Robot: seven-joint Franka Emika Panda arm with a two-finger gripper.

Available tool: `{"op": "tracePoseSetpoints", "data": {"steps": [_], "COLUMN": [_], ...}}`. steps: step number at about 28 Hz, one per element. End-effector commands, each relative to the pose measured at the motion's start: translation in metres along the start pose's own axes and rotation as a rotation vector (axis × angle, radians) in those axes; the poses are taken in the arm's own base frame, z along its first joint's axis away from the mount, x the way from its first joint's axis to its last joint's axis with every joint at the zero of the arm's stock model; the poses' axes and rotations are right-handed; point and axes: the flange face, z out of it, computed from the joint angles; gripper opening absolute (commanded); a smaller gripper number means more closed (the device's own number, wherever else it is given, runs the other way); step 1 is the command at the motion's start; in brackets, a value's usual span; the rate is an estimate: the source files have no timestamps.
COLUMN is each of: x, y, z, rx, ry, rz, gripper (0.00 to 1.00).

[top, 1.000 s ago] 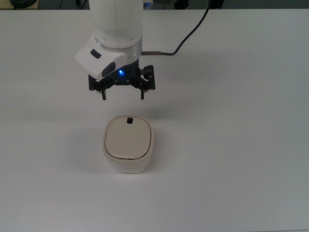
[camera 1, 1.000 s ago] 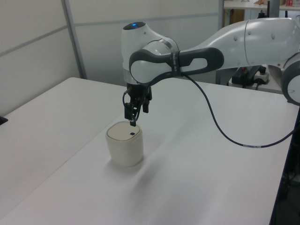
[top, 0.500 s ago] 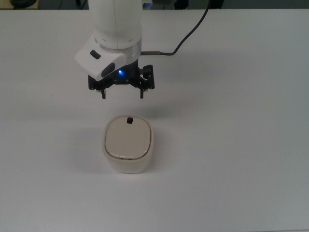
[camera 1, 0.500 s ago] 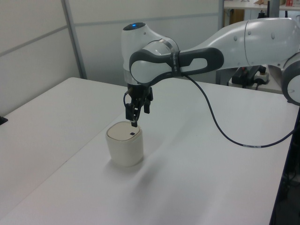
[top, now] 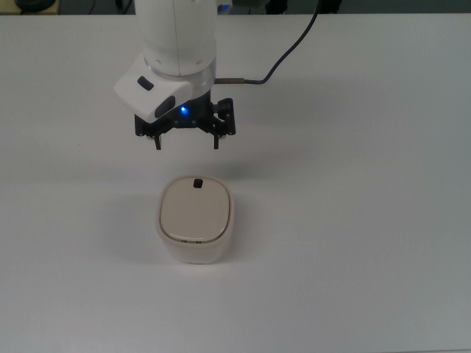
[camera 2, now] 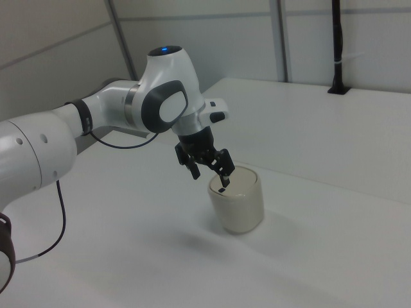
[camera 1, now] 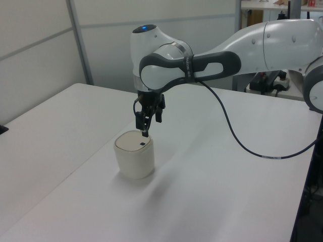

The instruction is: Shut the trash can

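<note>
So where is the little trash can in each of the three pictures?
Top view: the trash can sits just below the middle, lid flat.
Left view: left of the middle, on the white table.
Right view: slightly right of the middle, low down.
Shared landmark: the gripper, open, hangs just above the can's edge that bears the small black tab.

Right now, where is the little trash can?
In the top view the trash can sits on the white table a bit left of the middle, just below the gripper, which hangs above it without touching.
</note>
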Motion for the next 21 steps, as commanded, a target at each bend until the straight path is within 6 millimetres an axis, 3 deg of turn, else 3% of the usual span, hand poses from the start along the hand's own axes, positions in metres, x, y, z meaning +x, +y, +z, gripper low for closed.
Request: {"op": "tracePoseSetpoints", "data": {"steps": [1,21], "x": [-0.0067,-0.009], "y": [0.0018,0.0052], "z": [-0.0027,0.0015], "rx": [0.007,0.005], "ry": [-0.029,-0.052], "rz": [-0.015,-0.011], "gripper": [1.0,1.0]}}
